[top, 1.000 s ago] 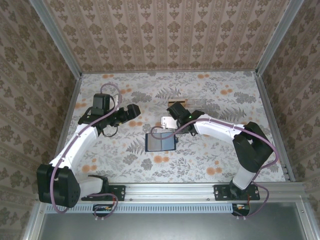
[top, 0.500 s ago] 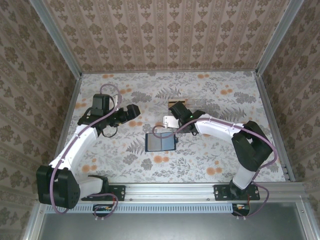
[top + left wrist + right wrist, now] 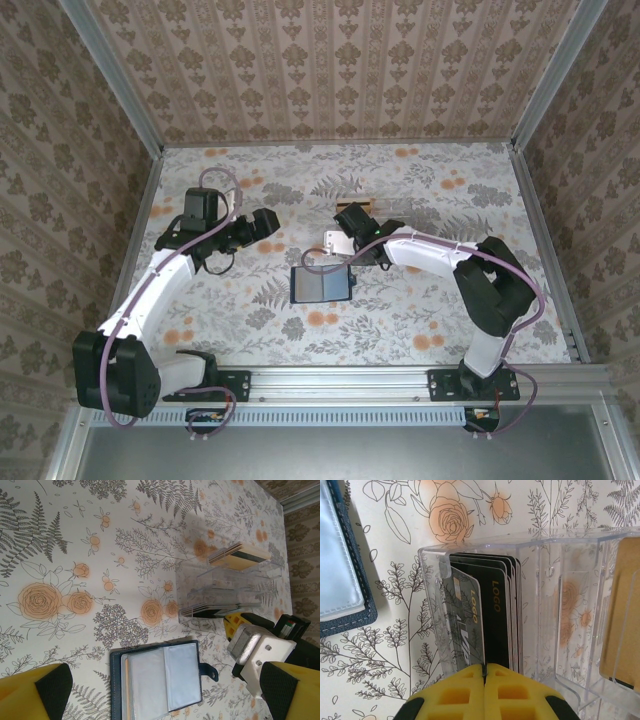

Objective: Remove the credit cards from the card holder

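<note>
Lying near right gripper [image 3: 484, 670]: card holder [image 3: 320, 285] (open).

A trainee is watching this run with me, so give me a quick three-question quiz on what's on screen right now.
1. True or false: the card holder lies folded shut.
2. The right gripper is poised at: A) the card holder, B) the clear plastic box holding cards, C) neither.
3. Which gripper has its jaws wide open?
Key: 1 false, it lies open; 2 B; 3 the left gripper.
</note>
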Controlling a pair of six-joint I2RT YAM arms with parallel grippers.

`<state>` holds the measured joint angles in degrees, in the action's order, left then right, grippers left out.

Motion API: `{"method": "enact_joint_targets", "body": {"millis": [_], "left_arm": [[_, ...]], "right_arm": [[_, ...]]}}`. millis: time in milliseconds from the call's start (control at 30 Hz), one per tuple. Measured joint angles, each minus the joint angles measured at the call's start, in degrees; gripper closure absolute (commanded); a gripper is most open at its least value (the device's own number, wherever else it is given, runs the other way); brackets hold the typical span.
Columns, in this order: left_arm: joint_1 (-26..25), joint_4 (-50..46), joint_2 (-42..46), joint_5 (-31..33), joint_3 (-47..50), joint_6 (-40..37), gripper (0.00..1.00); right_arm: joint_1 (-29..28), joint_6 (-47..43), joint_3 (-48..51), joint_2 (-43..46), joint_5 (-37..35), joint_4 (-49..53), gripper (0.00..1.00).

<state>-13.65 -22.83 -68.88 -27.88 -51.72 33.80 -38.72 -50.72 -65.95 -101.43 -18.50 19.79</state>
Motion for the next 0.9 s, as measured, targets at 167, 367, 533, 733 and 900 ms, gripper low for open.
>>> {"method": "enact_joint_targets", "body": {"millis": [167,367,533,733,900], "left_arm": [[0.3,0.0,0.0,0.0,0.0,0.0,0.00],[0.3,0.0,0.0,0.0,0.0,0.0,0.00],[0.3,0.0,0.0,0.0,0.2,0.0,0.00],[0.3,0.0,0.0,0.0,0.4,0.0,0.00],[0.3,0.0,0.0,-0.8,1.7,0.0,0.03]], "right_arm": [[0.0,1.0,-0.1,-0.1,-0.1,0.0,0.72],[0.0,2.8,-1.7,-1.1,-1.2,-0.3,0.67],[0.0,3.7,-2.3,-1.2,-2.4,-0.6,0.65],[0.0,6.1,-2.4,-1.2,-2.8,-0.5,0.64],[0.0,12.2,-2.4,0.8,-2.8,0.1,0.64]]}}
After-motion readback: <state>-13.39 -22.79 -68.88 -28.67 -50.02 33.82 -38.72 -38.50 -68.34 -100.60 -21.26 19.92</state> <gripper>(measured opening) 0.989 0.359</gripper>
